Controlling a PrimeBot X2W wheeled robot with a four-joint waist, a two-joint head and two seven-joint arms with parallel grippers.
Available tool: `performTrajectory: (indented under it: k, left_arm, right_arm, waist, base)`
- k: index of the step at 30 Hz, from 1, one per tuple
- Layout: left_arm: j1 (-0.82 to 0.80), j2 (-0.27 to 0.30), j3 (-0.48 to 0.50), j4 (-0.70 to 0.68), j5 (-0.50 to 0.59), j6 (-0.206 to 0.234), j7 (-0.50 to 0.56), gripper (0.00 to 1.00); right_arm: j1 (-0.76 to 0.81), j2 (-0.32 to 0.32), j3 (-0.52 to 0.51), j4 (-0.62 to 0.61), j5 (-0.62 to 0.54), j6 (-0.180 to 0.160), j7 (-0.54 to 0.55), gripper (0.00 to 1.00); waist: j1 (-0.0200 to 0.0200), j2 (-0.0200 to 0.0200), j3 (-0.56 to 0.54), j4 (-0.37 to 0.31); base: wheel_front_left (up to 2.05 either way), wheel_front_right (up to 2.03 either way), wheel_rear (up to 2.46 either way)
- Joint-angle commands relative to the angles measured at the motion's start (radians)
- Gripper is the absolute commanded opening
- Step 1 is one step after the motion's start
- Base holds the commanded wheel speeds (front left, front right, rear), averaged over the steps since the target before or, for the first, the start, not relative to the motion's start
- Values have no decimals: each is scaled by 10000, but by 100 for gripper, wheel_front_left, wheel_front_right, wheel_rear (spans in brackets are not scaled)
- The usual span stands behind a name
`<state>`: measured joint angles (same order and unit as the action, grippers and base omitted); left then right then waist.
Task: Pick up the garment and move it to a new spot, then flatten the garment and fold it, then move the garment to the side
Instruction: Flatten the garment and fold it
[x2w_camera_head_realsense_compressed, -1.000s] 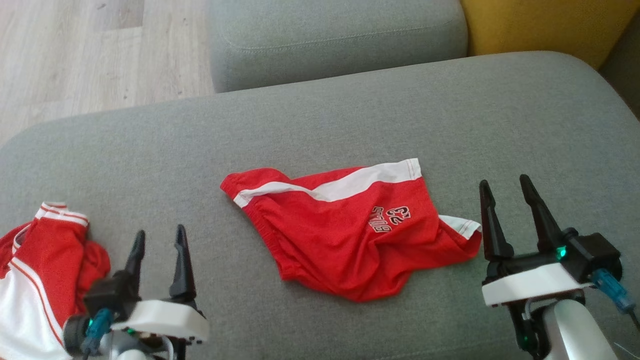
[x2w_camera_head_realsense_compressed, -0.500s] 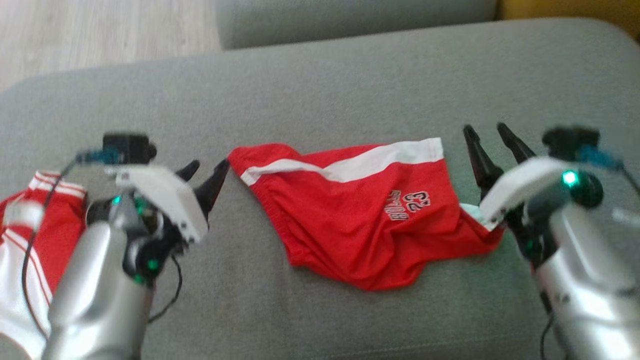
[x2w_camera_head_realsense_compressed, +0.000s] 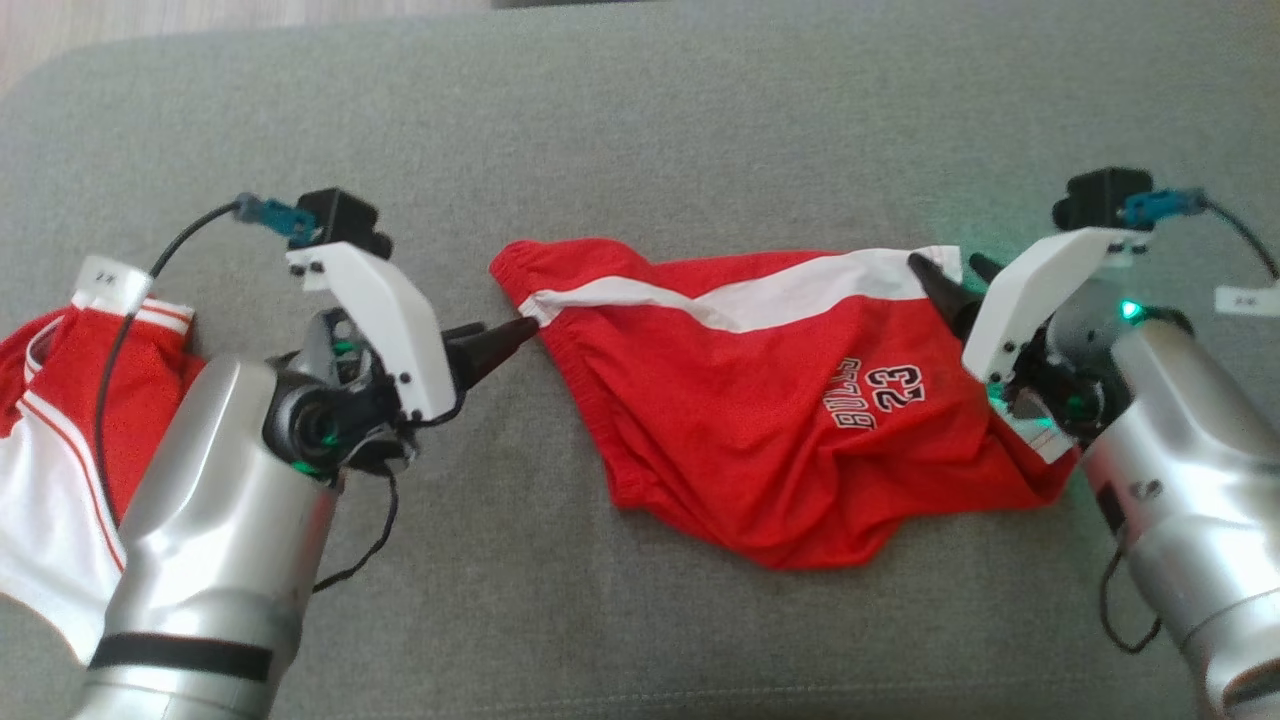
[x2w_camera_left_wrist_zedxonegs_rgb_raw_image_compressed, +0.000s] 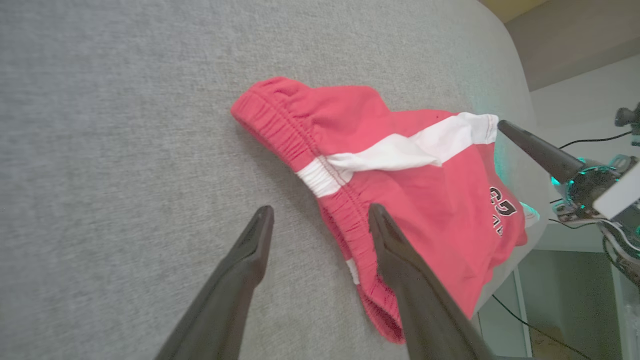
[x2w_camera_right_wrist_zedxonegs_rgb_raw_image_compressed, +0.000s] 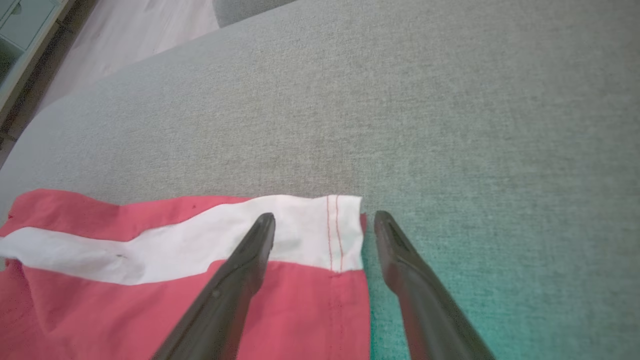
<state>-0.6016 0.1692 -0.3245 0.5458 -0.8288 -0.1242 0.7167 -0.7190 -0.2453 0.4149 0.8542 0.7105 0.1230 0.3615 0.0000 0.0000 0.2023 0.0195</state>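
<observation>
A grey sofa (x2w_camera_head_realsense_compressed: 640, 110) took up most of the head view, its edges cut off except at the far left. Red shorts (x2w_camera_head_realsense_compressed: 760, 440) lay crumpled at the centre, with a white stripe running from 10 to 2 o'clock and the lower folds bunched so the leg openings were hard to make out. At 9 o'clock lay another garment (x2w_camera_head_realsense_compressed: 60, 440), red and white, cut off by the frame edge and partly hidden behind the left forearm.

The left gripper (x2w_camera_head_realsense_compressed: 505, 335) sat at the shorts' 9 o'clock with its fingers spread and nothing between them. In its wrist view, one finger lay over the elastic waistband and the other over bare cushion; whether either touched could not be told. The right gripper (x2w_camera_head_realsense_compressed: 942, 262) reached in at the shorts' 2 o'clock corner, jaws likewise apart and empty, straddling the stitched end of the white stripe in its own view. Its wrist hid the shorts' 3 o'clock edge.

The print (x2w_camera_head_realsense_compressed: 880, 395) showed "23" – the word beside it was too blurred to read. A small white tag (x2w_camera_head_realsense_compressed: 108, 280) sat on the left arm's cable, its marking illegible.
</observation>
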Motion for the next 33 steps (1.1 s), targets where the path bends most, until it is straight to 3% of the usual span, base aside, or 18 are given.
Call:
performTrajectory:
  k: [1, 7, 18, 19, 21, 22, 23, 24, 25, 33]
  left_arm:
    - [-669, 281, 123, -393, -267, -61, 49, 100]
    - [-1014, 396, -501, -220, -1154, -63, 89, 100]
    - [-1783, 497, -931, 733, -1990, -64, -401, 100]
    - [-1846, 502, -981, 791, -2073, -64, -441, 100]
    - [-1939, 506, -1109, 873, -2242, -64, -495, 100]
    - [-1975, 510, -1177, 909, -2327, -64, -515, 96]
    - [-2002, 512, -1253, 936, -2414, -64, -525, 53]
    - [-2025, 524, -1337, 946, -2486, -64, -552, 14]
    - [-2044, 545, -1413, 942, -2550, -64, -607, 0]
    - [-2002, 1031, -1741, 639, -3064, -65, -1104, 0]
  right_arm:
    - [-485, -151, 206, -100, 180, 77, -19, 100]
    - [-1036, -173, 663, 732, 411, 77, -58, 100]
    - [-1516, -164, 1457, 918, 1143, 77, -163, 100]
    - [-1541, -161, 1537, 922, 1219, 77, -148, 97]
    - [-1572, -150, 1689, 927, 1384, 77, -111, 60]
    - [-1583, -155, 1766, 929, 1460, 77, -101, 22]
    - [-1588, -164, 1842, 932, 1530, 77, -108, 0]
    - [-1590, -174, 1918, 900, 1603, 77, -156, 0]
    - [-1592, -192, 1970, 856, 1684, 77, -261, 0]
    - [-1492, -417, 2161, 511, 2171, 77, -1668, 0]
  waist:
    - [0, 0, 167, 87]
    - [0, 0, 481, 96]
    - [0, 0, 1080, -11]
    - [0, 0, 1105, -20]
    - [0, 0, 1137, -37]
    - [0, 0, 1146, -43]
    - [0, 0, 1146, -49]
    - [0, 0, 1136, -52]
    - [0, 0, 1123, -56]
    - [0, 0, 584, -37]
  base:
    - [0, 0, 0]
    - [0, 0, 0]
    - [0, 0, 0]
    - [0, 0, 0]
    - [0, 0, 0]
    - [0, 0, 0]
    - [0, 0, 0]
    - [0, 0, 0]
    - [0, 0, 0]
    - [0, 0, 0]
